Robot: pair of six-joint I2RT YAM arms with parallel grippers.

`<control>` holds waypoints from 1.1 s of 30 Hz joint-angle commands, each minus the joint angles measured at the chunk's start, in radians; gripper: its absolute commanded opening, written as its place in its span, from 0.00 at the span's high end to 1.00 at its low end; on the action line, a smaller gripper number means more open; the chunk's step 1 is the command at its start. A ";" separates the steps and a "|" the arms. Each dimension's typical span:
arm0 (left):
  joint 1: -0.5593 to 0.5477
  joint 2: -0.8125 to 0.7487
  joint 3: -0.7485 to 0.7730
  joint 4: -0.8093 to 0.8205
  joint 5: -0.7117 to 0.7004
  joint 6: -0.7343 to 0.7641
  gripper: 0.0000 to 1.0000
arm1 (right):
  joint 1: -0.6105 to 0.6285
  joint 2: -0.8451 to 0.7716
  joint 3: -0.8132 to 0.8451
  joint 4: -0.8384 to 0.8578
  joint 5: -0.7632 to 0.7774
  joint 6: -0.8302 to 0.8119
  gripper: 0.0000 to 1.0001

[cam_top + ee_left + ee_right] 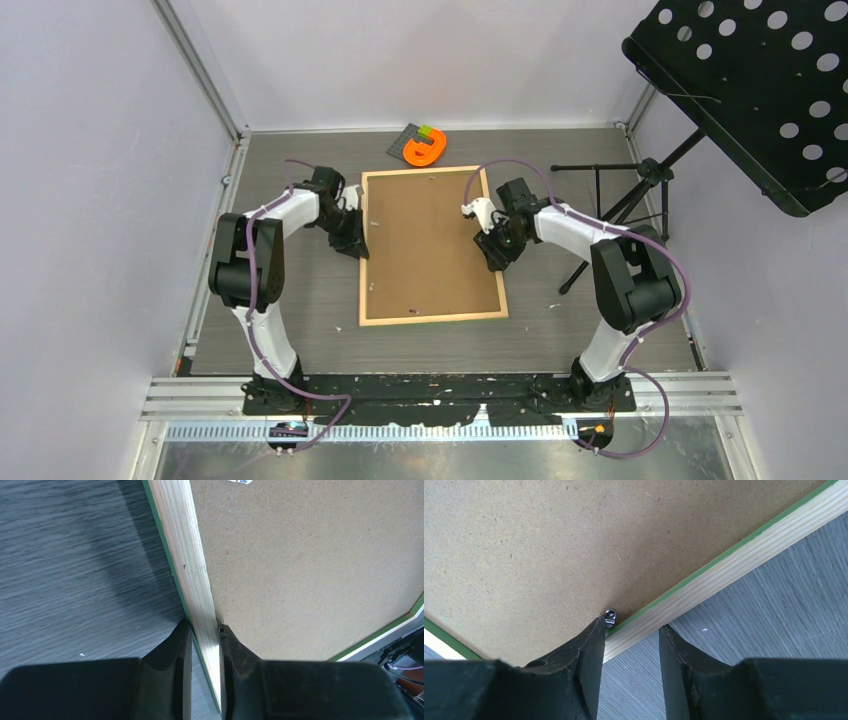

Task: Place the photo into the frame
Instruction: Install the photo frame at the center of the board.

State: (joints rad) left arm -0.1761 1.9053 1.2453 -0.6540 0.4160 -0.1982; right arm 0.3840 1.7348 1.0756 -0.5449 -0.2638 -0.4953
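The frame lies flat mid-table, pale wood face up, with a brown backing board filling it. The photo is hidden. My left gripper is at the left rail; in the left wrist view the gripper is shut on the frame's wooden rail, a green edge showing beside it. My right gripper is at the right rail. In the right wrist view the gripper stands open astride the rail, which crosses it slantwise. Its inner finger touches a small metal tab at the board's edge.
An orange object with a small dark and green piece lies just behind the frame. A black perforated music stand overhangs the right side, its tripod legs on the table near my right arm. Walls close in left and back.
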 commanded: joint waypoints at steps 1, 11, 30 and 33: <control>-0.013 0.037 0.005 0.024 0.045 0.037 1.00 | 0.015 0.028 0.026 0.007 0.040 -0.154 0.81; -0.013 0.038 0.007 0.023 0.047 0.039 1.00 | 0.014 0.036 0.019 0.026 0.084 -0.210 0.81; -0.013 0.041 0.009 0.019 0.053 0.040 1.00 | -0.068 0.021 0.147 -0.026 -0.087 0.187 0.31; -0.013 0.041 0.008 0.019 0.054 0.042 1.00 | -0.098 0.021 0.171 -0.012 -0.087 0.256 0.31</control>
State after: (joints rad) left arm -0.1764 1.9125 1.2488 -0.6525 0.4381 -0.1982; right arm 0.3298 1.7699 1.1851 -0.5724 -0.3126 -0.3782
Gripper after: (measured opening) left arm 0.184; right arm 0.694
